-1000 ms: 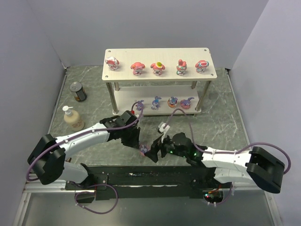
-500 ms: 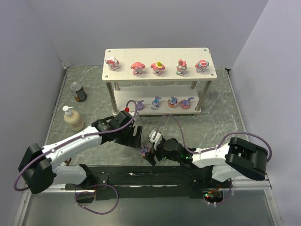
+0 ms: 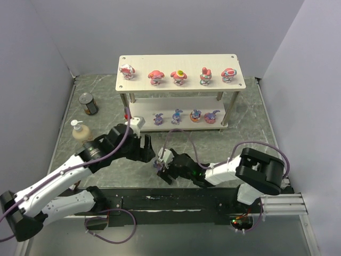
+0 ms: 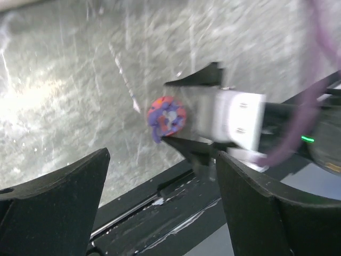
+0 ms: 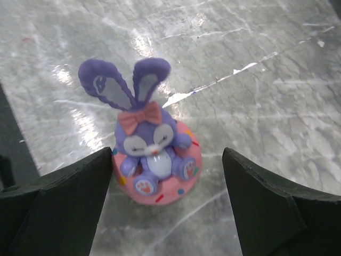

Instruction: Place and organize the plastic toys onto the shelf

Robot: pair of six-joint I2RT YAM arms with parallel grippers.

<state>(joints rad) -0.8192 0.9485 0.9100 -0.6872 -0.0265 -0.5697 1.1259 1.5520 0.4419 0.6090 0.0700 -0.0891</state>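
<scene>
The shelf (image 3: 213,57) stands at the back. Several pink hooded toys (image 3: 180,77) line its top board, and several purple rabbit-eared toys (image 3: 177,116) stand on its lower board. One more purple rabbit toy (image 5: 154,154) on a pink ring stands upright on the table near the front edge (image 3: 158,163). My right gripper (image 5: 168,213) is open with a finger on each side of this toy, the left finger close to its base. My left gripper (image 4: 160,213) is open and empty, above and back from the toy (image 4: 166,116).
A dark tin can (image 3: 88,104) and a beige pump bottle (image 3: 82,133) stand at the left of the table. The black base rail (image 3: 170,200) runs along the near edge just in front of the toy. Grey walls close in the left, back and right sides.
My left gripper opened, let go of the purple rabbit toy and drew back to the left. My right gripper came down until its fingers straddled the toy.
</scene>
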